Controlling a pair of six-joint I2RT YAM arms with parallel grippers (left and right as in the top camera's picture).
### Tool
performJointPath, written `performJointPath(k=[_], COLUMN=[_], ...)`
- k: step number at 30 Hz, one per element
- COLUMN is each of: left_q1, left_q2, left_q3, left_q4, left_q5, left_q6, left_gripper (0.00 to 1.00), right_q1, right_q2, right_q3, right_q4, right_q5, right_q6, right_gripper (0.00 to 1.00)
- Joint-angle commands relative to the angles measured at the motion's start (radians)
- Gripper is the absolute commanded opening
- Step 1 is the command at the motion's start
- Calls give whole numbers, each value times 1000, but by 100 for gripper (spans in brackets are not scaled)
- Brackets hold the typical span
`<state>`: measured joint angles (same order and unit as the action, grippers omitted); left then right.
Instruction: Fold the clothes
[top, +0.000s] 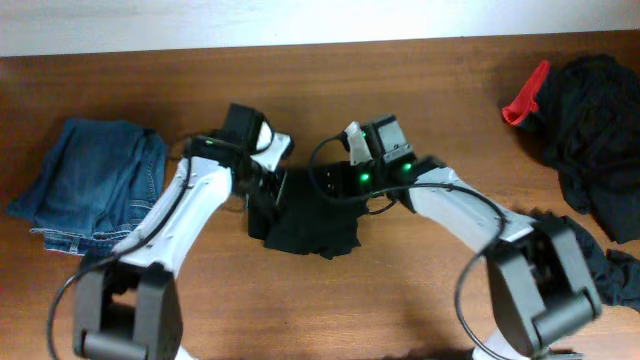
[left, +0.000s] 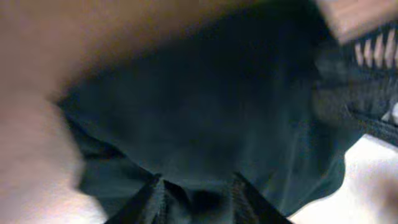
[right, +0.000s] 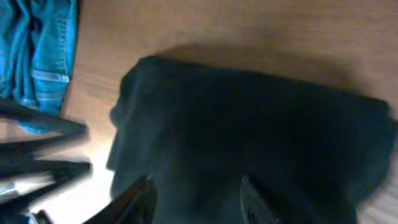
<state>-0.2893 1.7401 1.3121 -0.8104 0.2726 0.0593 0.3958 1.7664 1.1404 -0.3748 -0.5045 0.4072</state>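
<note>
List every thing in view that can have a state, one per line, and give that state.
black garment: folded into a compact bundle, edges uneven.
blue jeans: roughly folded, lying at the left.
black clothes heap: unfolded, crumpled at the right.
red cloth: crumpled, beside the heap.
left tool: jaws apart at the garment; grip unclear.
right tool: open above the garment.

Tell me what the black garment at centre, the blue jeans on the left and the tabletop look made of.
Black garment: soft matte fabric, probably cotton knit; lies limp in soft folds, no sheen.
Blue jeans: denim, faded wash; stitched seams and hem show.
Tabletop: wood or wood-look laminate, smooth brown finish with grain lines; cannot tell which.
</note>
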Motion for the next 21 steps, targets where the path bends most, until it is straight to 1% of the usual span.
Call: performJointPath(k=[1,3,4,5,6,8,9,12,15,18,19,21], left_q1=[24,31,32,31,31,30,30,31,30,30,30,30], left_q2=[-40,-25,-13,2,22,65,91,164,223,256,257,254], left_q3=[22,14,13,13,13,13,13,13,13,13,13,13], left_q4=[29,62,78,97,123,174,198,244,253,229,211,158], left_q5=[-98,-113,-113,-114,-113,-113,-113,-112,-113,-104,-94,-38], left_q6=[3,14,22,26,42,58,63,67,70,70,70,70], left_gripper=[38,38,38,37,37,37,37,31,29,28,26,16], right_q1=[-16,-12,-10,-6,-2,16,25,55,83,100,101,101], right_q2=[-91,-105,-105,-105,-100,-89,-81,-57,-40,-24,-18,-3], right_q3=[81,89,89,87,81,56,38,-32,-113,-188,-208,-239], right_q4=[-127,-220,-269,-318,-357,-399,-397,-346,-239,-120,-87,-33], right_q5=[-19,-19,-15,-11,3,23,23,22,22,23,31,59], right_q6=[-32,1,28,57,84,137,160,258,359,452,475,520], right_gripper=[49,38,31,21,13,4,4,4,4,4,4,4])
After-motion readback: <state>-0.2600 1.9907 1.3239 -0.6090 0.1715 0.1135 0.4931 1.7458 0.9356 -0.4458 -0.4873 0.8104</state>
